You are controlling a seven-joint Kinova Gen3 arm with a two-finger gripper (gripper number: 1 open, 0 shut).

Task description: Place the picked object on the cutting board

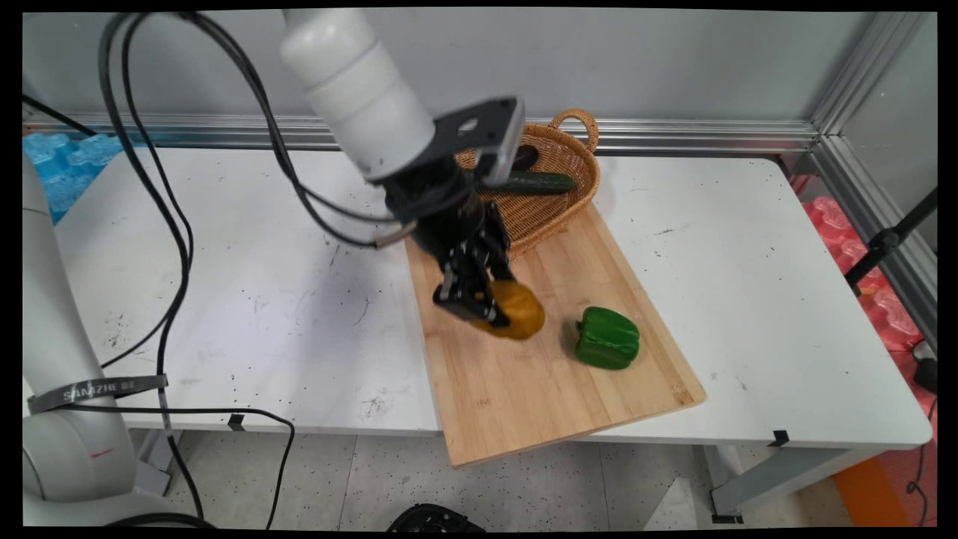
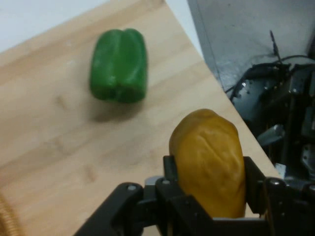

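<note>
A yellow-brown potato (image 2: 209,162), or something much like one, sits clamped between the gripper's (image 1: 479,303) closed fingers (image 2: 170,184) above the wooden cutting board (image 1: 554,389), near a green pepper (image 1: 608,338), the basket (image 1: 557,191) with a cucumber (image 1: 539,183) behind.

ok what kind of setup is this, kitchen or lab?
Most likely a robot lab bench staged as a kitchen: white table framed by aluminium rails, with cutting board, wicker basket and green pepper as props.
</note>
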